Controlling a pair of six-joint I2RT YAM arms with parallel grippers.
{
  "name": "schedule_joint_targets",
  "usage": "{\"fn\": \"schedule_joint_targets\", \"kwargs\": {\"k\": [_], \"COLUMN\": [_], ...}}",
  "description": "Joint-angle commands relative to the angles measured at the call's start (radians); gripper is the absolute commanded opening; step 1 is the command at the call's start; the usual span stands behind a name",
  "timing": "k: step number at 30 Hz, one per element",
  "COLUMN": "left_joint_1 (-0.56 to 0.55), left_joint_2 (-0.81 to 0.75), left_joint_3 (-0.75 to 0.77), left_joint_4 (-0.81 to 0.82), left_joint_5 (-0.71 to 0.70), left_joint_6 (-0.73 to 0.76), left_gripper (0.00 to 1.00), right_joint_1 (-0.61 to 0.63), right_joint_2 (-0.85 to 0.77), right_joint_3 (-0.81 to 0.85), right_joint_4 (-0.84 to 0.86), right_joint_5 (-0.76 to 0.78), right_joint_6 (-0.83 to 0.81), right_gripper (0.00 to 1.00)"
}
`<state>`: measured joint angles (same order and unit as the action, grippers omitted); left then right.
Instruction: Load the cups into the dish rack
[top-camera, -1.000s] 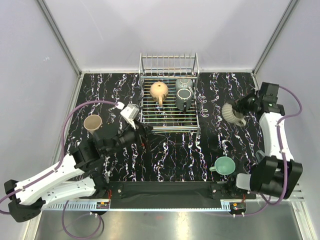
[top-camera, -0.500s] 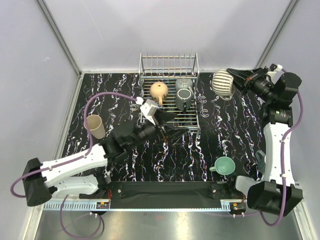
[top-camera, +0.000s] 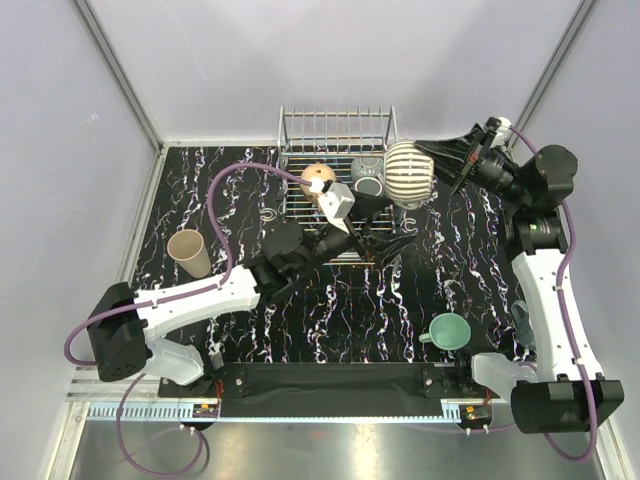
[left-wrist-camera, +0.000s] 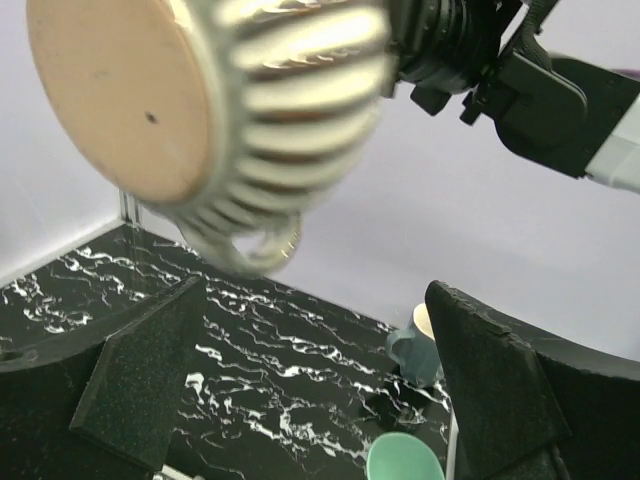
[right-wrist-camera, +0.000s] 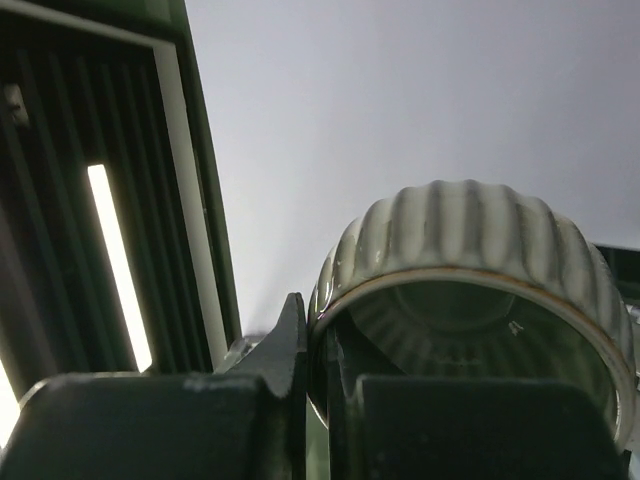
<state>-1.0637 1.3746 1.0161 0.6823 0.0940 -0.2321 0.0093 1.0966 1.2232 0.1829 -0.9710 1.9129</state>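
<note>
My right gripper (top-camera: 432, 160) is shut on the rim of a whitish ribbed mug (top-camera: 407, 175) and holds it on its side in the air over the right end of the silver wire dish rack (top-camera: 300, 205). In the right wrist view the fingers (right-wrist-camera: 318, 340) pinch the mug's rim (right-wrist-camera: 470, 290). A tan mug (top-camera: 317, 178) and a dark grey mug (top-camera: 368, 186) sit in the rack. My left gripper (top-camera: 386, 240) is open and empty at the rack's front right corner, below the ribbed mug (left-wrist-camera: 230, 110); its jaws (left-wrist-camera: 320, 375) stand wide apart.
A tan cup (top-camera: 188, 250) stands at the left of the table. A teal cup (top-camera: 450, 330) sits front right, also in the left wrist view (left-wrist-camera: 405, 460). A blue-grey handled mug (left-wrist-camera: 413, 345) stands by the right arm. Walls enclose three sides.
My right arm swung the ribbed mug left, from right of the rack to above the rack's right end. My left arm reached further right along the rack's front.
</note>
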Motion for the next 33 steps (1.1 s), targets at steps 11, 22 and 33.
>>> {"fn": "schedule_joint_targets", "kwargs": {"k": [11, 22, 33], "left_joint_1": [-0.002, 0.001, 0.018], "left_joint_2": [-0.031, 0.009, 0.044], "left_joint_3": [-0.074, -0.004, -0.004], "left_joint_4": [0.335, 0.359, 0.473], "left_joint_5": [-0.025, 0.029, 0.052], "left_joint_6": [-0.035, -0.024, -0.099], "left_gripper": [0.95, 0.75, 0.58], "right_joint_1": [0.090, 0.165, 0.196], "right_joint_2": [-0.056, -0.049, -0.044], "right_joint_3": [0.050, 0.108, 0.108], "right_joint_4": [0.199, 0.156, 0.207], "right_joint_5": [-0.005, -0.005, -0.005], "right_joint_6": [0.130, 0.084, 0.117], "right_gripper": [0.00, 0.00, 0.00]}}
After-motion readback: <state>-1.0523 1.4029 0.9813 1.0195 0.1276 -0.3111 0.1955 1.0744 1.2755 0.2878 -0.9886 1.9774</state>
